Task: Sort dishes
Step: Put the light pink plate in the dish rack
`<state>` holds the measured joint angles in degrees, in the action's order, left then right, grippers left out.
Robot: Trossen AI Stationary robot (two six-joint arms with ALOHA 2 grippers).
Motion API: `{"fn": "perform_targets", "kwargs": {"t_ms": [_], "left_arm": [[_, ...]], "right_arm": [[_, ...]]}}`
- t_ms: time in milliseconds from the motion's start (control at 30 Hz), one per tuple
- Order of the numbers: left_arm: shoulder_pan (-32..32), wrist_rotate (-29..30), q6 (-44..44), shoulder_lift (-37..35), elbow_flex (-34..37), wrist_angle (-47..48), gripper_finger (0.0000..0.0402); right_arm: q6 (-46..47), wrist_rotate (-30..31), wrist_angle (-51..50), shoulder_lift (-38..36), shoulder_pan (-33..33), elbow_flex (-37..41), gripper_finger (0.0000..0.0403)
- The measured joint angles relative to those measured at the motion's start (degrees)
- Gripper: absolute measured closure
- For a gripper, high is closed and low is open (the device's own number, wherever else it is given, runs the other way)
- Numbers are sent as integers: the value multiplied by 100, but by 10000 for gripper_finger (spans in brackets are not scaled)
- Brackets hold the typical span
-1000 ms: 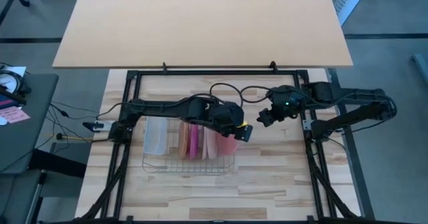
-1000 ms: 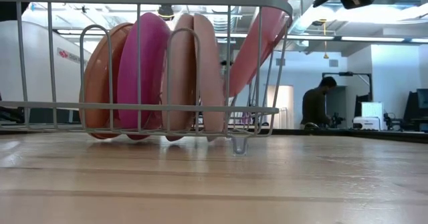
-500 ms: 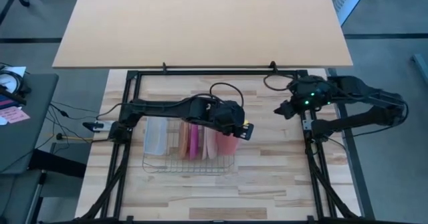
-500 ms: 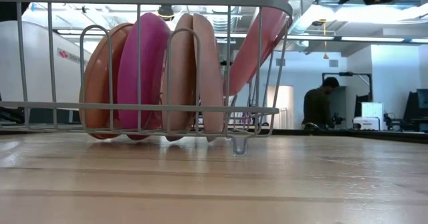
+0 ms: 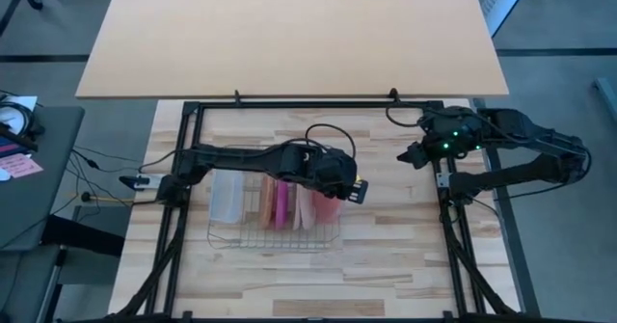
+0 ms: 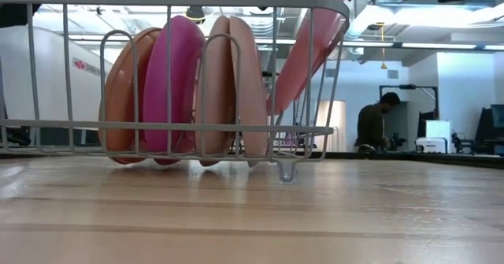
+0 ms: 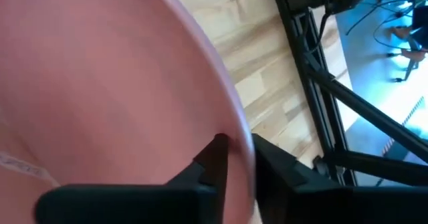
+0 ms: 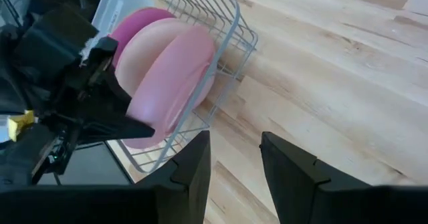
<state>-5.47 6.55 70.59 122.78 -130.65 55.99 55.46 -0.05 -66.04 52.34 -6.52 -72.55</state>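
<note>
Several round plates stand on edge in the silver wire rack [image 5: 275, 234]: an orange-tan one [image 6: 118, 91], a magenta one [image 6: 169, 79] and two pale pink ones [image 6: 236, 83]. A red plate [image 6: 311, 47] leans tilted at the rack's right end, its lower edge down inside the rack. My left gripper [image 5: 349, 188] is over that end, shut on the red plate [image 7: 100, 83]. My right gripper [image 5: 410, 156] hangs open off to the right of the rack, toward the far edge, with nothing between its fingers [image 8: 194, 164]. My left gripper pinches the red plate's upper rim [image 7: 237, 140] between its two fingers, one finger [image 7: 212, 158] on the plate's face and the other behind the rim. The fingers come slanting down from above. The plate stays tilted, its lower part in the rack.
A translucent white tray [image 5: 224, 196] lies at the rack's left end. Black frame rails [image 5: 445, 207] run along the table's sides. Bare wood lies right of the rack and toward the near edge. A person [image 6: 374, 122] stands in the room beyond.
My right gripper has drawn back from the rack toward the table's right and far edge. My left gripper has sunk a little onto the red plate's top. The rack with its plates has slid slightly toward the right.
</note>
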Motion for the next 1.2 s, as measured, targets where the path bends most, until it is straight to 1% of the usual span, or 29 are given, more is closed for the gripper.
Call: {"fn": "perform_targets", "kwargs": {"t_ms": [100,167,667,833,933,1000,1200], "left_arm": [[-1,88,-59,-87,2,71,383],[5,120,-71,-126,2,86,393],[47,102,22,-643,9,-19,397],[50,232,178,-655,52,-254,398],[50,255,498,-655,235,-572,398],[50,285,662,-652,274,-566,398],[47,457,726,-655,269,-570,398]], "right_arm": [[-4,0,0,10,0,0,265],[-34,2,-1,10,0,0,265],[-199,46,35,13,0,0,265],[-204,68,150,13,0,0,265],[-245,83,210,13,0,0,265],[-289,121,221,13,0,0,265],[-373,168,223,13,0,0,265]]}}
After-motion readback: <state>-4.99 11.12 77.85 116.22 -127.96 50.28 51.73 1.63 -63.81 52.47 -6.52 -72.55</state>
